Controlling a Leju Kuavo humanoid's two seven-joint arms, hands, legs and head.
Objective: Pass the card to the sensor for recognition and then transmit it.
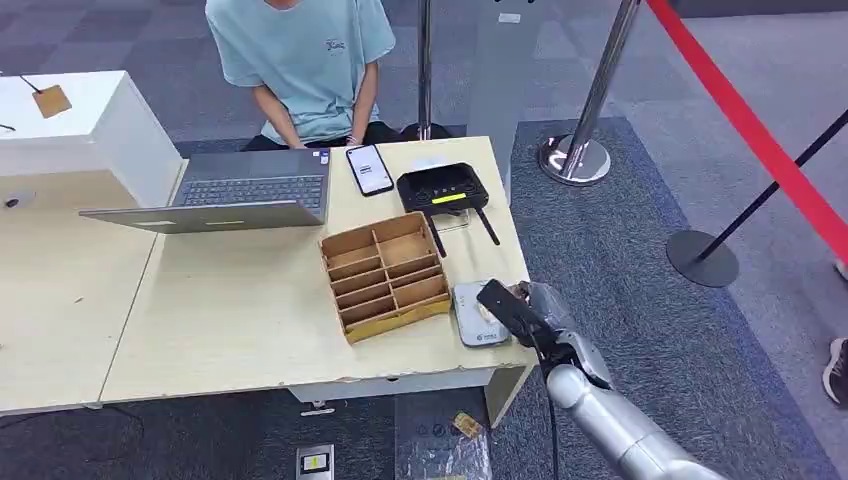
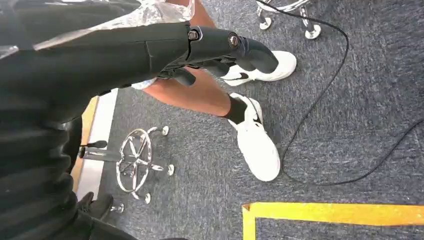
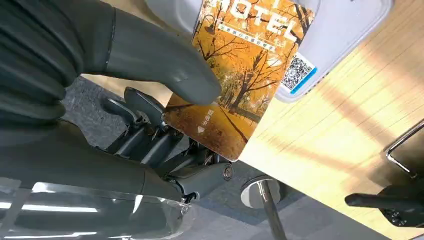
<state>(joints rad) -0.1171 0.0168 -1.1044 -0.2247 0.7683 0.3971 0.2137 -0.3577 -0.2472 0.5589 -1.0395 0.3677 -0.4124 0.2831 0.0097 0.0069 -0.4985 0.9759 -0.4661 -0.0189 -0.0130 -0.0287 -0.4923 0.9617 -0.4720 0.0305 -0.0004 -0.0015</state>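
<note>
Pinched between the thick thumb and the darker fingers of the right hand, the card — an orange hotel key card printed with autumn trees — is held flat over the grey card reader, its far end overlapping the reader's face beside the QR sticker. That flat pose makes sense: a contactless sensor reads best with the card's broad face parallel and close to it. Whether card and reader actually touch cannot be told from the right wrist view.

From the head view, the right hand reaches in over the near right corner of the light wooden table, right above the card reader, which lies just beside the wooden slotted card box. The box sits next to the reader, so a card can go from slot to sensor with a short reach. Behind them stand a black router-like device, a phone and an open laptop, with a seated person across the table — probably the one to receive the card, which would explain why the sensor is on the robot's side.

Judging by this, the recognition step is in hand; the handover is not yet done.

Hanging by the robot's side, the left hand holds nothing, its dark fingers stretched out open.
</note>
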